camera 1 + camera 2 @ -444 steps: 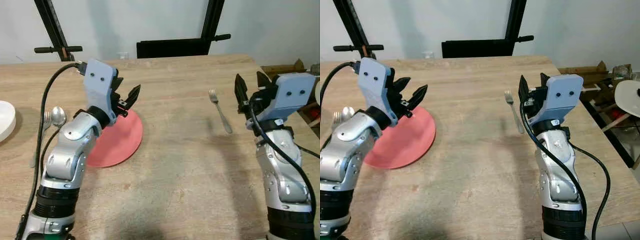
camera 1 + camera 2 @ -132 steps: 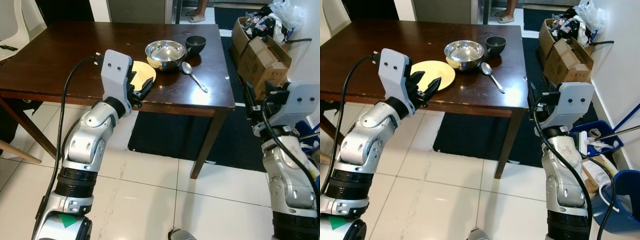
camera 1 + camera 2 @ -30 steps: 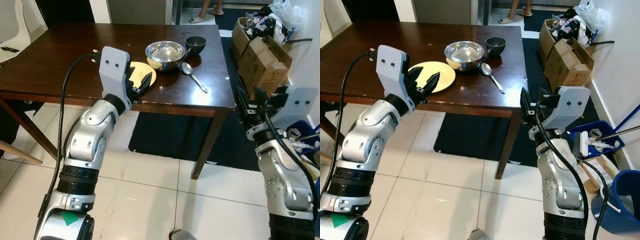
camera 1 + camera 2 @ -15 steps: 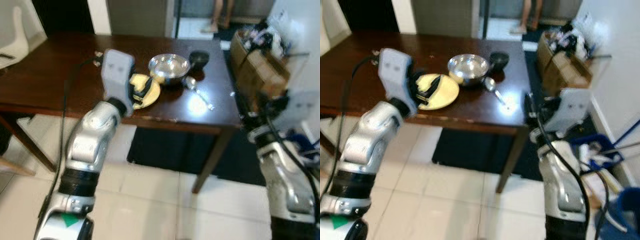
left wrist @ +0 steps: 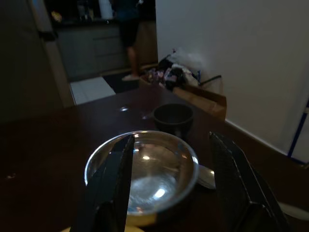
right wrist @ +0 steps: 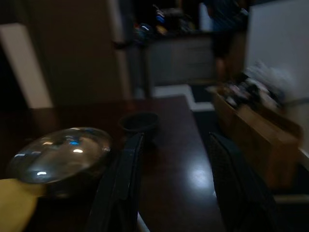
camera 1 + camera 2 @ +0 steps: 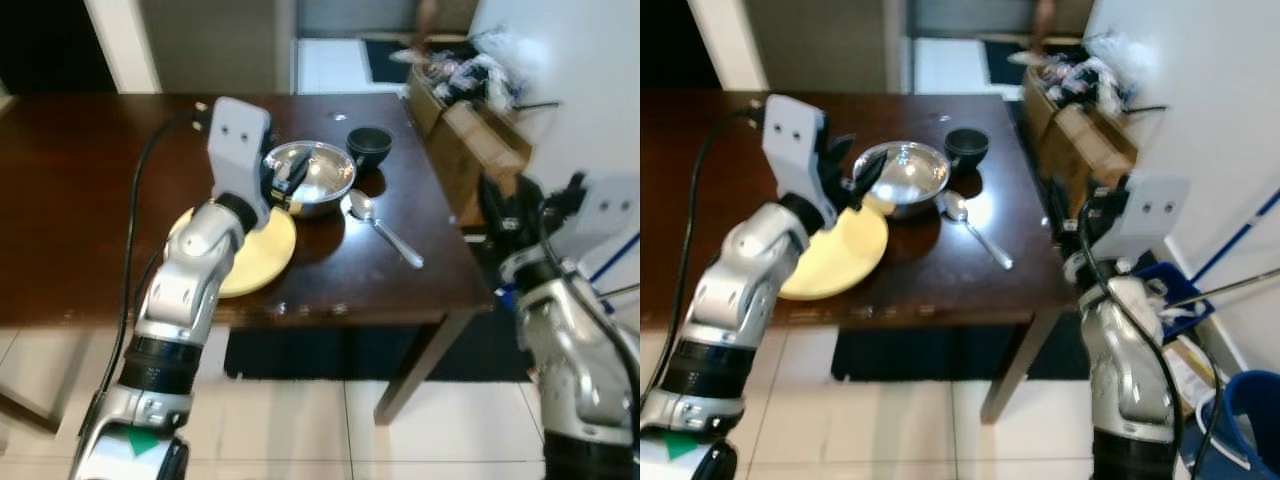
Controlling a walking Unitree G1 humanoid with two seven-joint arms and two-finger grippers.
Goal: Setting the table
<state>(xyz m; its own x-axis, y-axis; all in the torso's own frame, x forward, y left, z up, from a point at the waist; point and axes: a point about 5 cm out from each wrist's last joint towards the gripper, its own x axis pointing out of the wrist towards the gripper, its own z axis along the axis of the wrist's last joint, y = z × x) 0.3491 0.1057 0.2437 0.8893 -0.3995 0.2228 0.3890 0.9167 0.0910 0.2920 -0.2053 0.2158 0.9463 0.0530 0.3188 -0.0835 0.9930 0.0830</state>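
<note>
Dark brown wooden table (image 7: pixel 80 250), glossy top. Steel bowl (image 7: pixel 312 178) taken as landmark, sitting toward the table's right half. Yellow plate (image 7: pixel 262 262) just beside the bowl on the robot's near-left side, its rim appearing to tuck under the bowl's edge. Small dark bowl (image 7: pixel 369 142) just beyond the steel bowl, to its right. Spoon (image 7: pixel 383 229) lies to the right of the steel bowl, handle pointing toward the table's right edge. Left gripper (image 7: pixel 287 182) raised over the steel bowl's near-left rim, fingers (image 5: pixel 112 183) spread wide, holding nothing. Right gripper (image 7: pixel 520 205) well right of the bowl, off the table's right edge, fingers (image 6: pixel 124 186) parted, empty. Cardboard boxes (image 7: pixel 462 115) beyond the table's right side. A person (image 5: pixel 126 34) stands far behind.
</note>
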